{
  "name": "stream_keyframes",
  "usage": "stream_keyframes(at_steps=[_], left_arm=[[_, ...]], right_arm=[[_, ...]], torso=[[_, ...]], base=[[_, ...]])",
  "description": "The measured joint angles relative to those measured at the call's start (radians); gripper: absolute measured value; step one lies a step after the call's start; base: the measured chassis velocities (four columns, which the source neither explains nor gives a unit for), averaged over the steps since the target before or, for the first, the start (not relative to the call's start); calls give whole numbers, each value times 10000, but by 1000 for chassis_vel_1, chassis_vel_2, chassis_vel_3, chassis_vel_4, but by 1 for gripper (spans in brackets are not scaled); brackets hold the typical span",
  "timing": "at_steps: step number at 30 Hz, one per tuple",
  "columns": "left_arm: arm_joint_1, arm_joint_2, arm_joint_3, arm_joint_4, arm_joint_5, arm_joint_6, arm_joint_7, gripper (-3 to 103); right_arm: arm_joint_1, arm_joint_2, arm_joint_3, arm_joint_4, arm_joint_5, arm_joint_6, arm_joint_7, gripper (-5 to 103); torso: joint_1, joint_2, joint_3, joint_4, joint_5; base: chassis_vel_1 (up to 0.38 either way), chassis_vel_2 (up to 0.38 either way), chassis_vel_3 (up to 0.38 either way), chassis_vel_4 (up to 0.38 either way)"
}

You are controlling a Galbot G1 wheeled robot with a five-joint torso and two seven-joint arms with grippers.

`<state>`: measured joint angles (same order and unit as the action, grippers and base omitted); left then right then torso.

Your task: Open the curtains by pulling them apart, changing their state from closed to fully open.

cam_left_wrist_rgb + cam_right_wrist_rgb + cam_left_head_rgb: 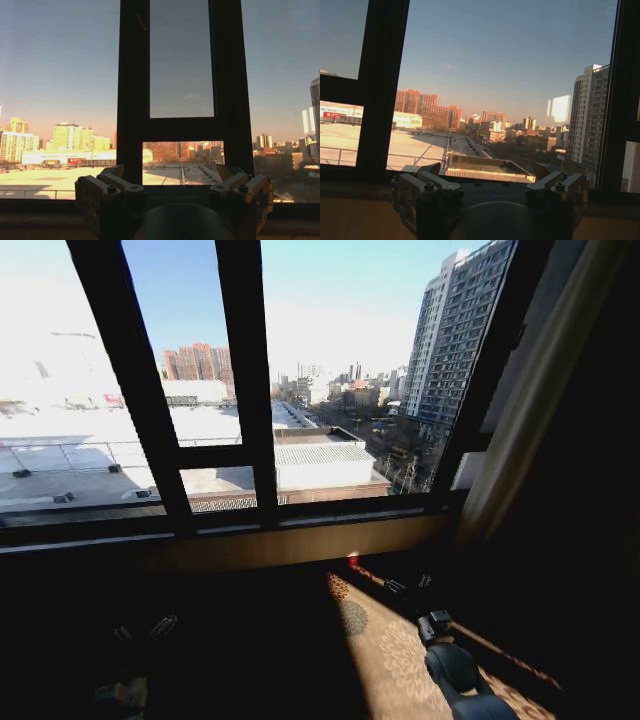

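Jaws apart on both grippers: left [172,187], right [490,186], facing window [330,370].

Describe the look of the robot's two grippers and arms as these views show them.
The left gripper has a dark body with two pale grey, blocky finger links fixed by round bolts, faint lettering on the bar between them, and a rounded dark wrist housing below. The right gripper has the same build. From the head, the right arm is a rounded dark grey shell; the left side lies in shadow.

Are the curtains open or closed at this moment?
Open. The curtains hang bunched at the right edge of the window, and the glass shows the city with no fabric across it. Both wrist views also look through bare glass.
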<state>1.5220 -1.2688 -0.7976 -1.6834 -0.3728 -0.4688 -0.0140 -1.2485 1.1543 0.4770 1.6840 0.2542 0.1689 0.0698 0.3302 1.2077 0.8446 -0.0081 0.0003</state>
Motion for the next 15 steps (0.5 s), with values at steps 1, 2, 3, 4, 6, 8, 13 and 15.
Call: stream_keyframes(at_steps=[1, 2, 3, 4, 6, 8, 13, 15], left_arm=[[2, 0, 0, 0, 0, 0, 0, 100], [3, 0, -1, 0, 0, 0, 0, 100], [3, 0, -1, 0, 0, 0, 0, 100], [3, 1, -1, 0, 0, 0, 0, 100], [3, 0, -1, 0, 0, 0, 0, 100], [3, 0, -1, 0, 0, 0, 0, 100], [2, 0, 0, 0, 0, 0, 0, 100], [2, 0, 0, 0, 0, 0, 0, 100]], right_arm=[[0, 0, 0, 0, 0, 0, 0, 100], [-1, 0, -1, 0, 0, 0, 0, 100], [-1, 0, -1, 0, 0, 0, 0, 100], [-1, 0, -1, 0, 0, 0, 0, 100], [-2, 0, -1, 0, 0, 0, 0, 100], [-2, 0, -1, 0, 0, 0, 0, 100], [-2, -1, -1, 0, 0, 0, 0, 100], [-1, 0, -1, 0, 0, 0, 0, 100]], torso=[[-5, 4, -3, 1, -4], [-9, 6, -4, 1, -6], [-9, 6, -4, 1, -6], [-9, 6, -4, 1, -6], [-9, 6, -4, 1, -5], [-7, 5, -2, 1, -3], [-3, 4, -1, 0, 0], [-4, 5, -1, 0, -1]], base=[[0, 0, 0, 0], [0, 0, 0, 0], [0, 0, 0, 0], [0, 0, 0, 0], [0, 0, 0, 0], [0, 0, 0, 0], [0, 0, 0, 0], [60, 13, -28, -12]])
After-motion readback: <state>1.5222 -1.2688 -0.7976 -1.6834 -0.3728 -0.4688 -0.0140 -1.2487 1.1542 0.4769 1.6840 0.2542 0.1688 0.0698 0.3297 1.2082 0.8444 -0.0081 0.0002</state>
